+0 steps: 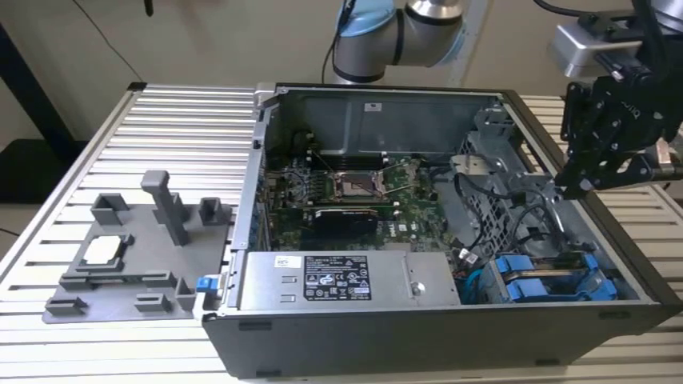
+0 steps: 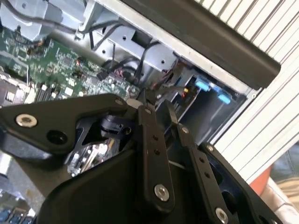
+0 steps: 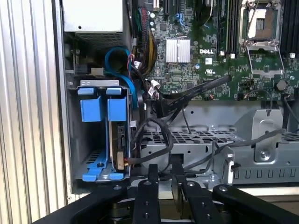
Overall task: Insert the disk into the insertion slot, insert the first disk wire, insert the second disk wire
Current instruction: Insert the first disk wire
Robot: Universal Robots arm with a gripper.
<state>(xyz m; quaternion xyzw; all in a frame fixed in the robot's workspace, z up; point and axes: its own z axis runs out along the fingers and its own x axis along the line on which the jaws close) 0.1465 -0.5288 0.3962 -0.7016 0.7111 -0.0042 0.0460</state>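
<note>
in the exterior view, starting at the 9 o'clock side, a grey fixture plate [image 1: 117, 272] lies on the ribbed aluminium table [image 1: 181, 120], just beside the open computer case [image 1: 427, 344]. inside the case come the green motherboard [image 1: 353, 200] at the middle and the grey power supply [image 1: 331, 280] toward 6 o'clock. then, at about 5 o'clock, comes the insertion slot [image 1: 482, 276] of the sheet-metal drive cage, with blue carrier fronts showing in it. the disk [image 1: 533, 286] sits seated in that slot. its long axis runs roughly 9-to-3 across this view, along the case's near wall. in the first wrist view the disk [image 3: 117, 135] stands inside the cage beside a second blue carrier, with loose black cables [image 3: 154, 126] just beside its end. whether any wire is plugged into it i cannot tell. farthest toward 3 o'clock, the gripper [image 1: 581, 188] hangs above the case's edge, apart from everything, so the disk lies at about 7 o'clock from it and lower down. in both wrist views the gripper [image 3: 163, 169] [image 2: 158, 100] shows its fingers drawn near each other with a narrow gap between them and nothing visibly held.
</note>
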